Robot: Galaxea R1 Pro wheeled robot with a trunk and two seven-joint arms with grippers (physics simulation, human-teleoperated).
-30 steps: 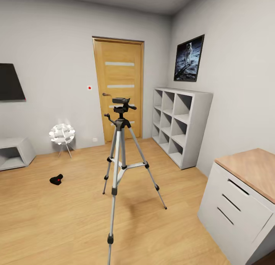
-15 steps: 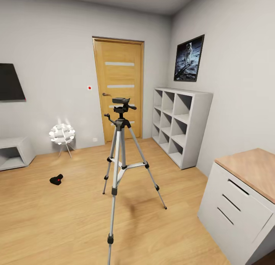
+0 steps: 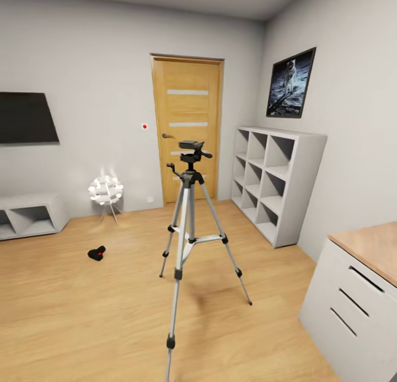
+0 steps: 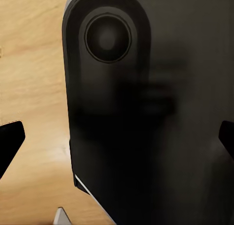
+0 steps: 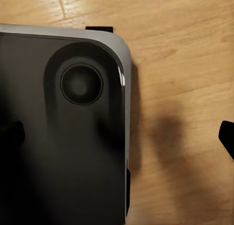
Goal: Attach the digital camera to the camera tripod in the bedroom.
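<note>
A bedroom, light grey walls, wood plank floor [image 3: 99,316]. Oak door [image 3: 187,128] in the far wall, dark screen [image 3: 25,118] to its left, framed astronaut picture [image 3: 290,84] on the right wall. White cube shelves [image 3: 275,181] below the picture; a white drawer unit [image 3: 353,310] with a wooden top at near right; a low grey bench [image 3: 30,215] at far left, a small glowing globe lamp [image 3: 106,191] beside it.

Mid-room, the camera tripod [image 3: 190,227]: legs splayed, all feet on the floor, pan head empty, side handle jutting left. Probably light and top-heavy, easy to knock over with a sideways push at the head.

On the floor well to the left of the tripod, the digital camera [image 3: 96,253]: small, black, a red dot on top. Likely rigid, light, smooth-sided, with a lens better left unsqueezed; best pinched across the flat body faces, lens clear of the pads.

In the wrist views, dark robot housing against the planks, with black finger tips at the frame edges: left gripper [image 4: 117,137] and right gripper [image 5: 117,135] both apparently spread wide, holding nothing.
</note>
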